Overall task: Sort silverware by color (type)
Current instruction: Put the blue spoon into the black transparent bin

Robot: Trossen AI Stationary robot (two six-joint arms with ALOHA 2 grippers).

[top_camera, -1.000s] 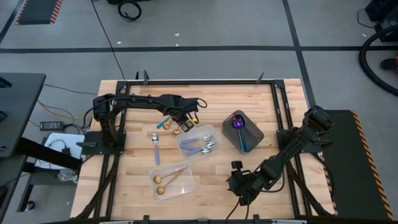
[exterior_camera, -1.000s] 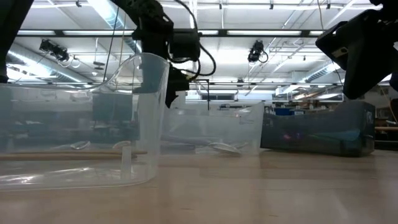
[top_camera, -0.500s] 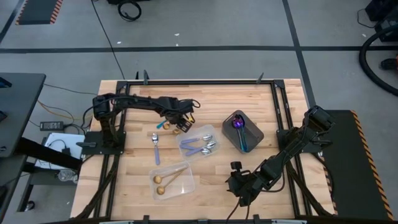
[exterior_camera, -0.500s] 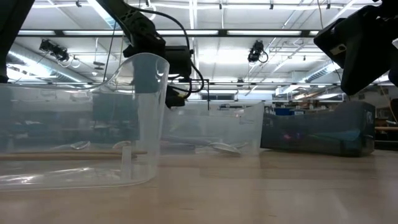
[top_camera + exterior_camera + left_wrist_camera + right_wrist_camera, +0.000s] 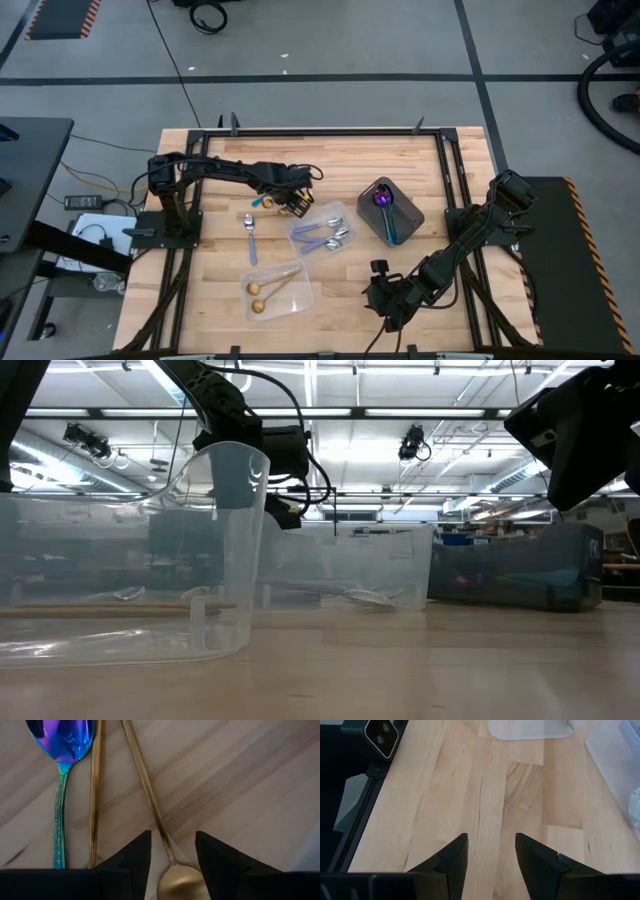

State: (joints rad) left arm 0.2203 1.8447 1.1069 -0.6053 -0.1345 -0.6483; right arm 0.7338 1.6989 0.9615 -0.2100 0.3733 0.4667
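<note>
My left gripper (image 5: 291,203) is open and low over loose spoons on the far-left part of the table. In the left wrist view its fingertips (image 5: 172,837) stand on either side of a gold spoon's neck (image 5: 162,832), without touching it. The spoon's bowl (image 5: 181,885) lies just behind them. A second gold handle (image 5: 95,795) and an iridescent purple-blue spoon (image 5: 62,742) lie flat beside it. Another bluish spoon (image 5: 250,237) lies alone on the wood. My right gripper (image 5: 385,298) waits open near the table's near edge, over bare wood (image 5: 491,840).
A clear tray (image 5: 320,230) at mid-table holds silver and purplish spoons. A second clear tray (image 5: 277,290), nearer the near edge, holds gold spoons. The dark grey tray (image 5: 392,212) to the right holds an iridescent spoon. A black frame (image 5: 320,131) borders the table.
My left gripper has come down toward the loose gold spoons and drifted slightly toward the table's near edge. The right arm has kept still.
</note>
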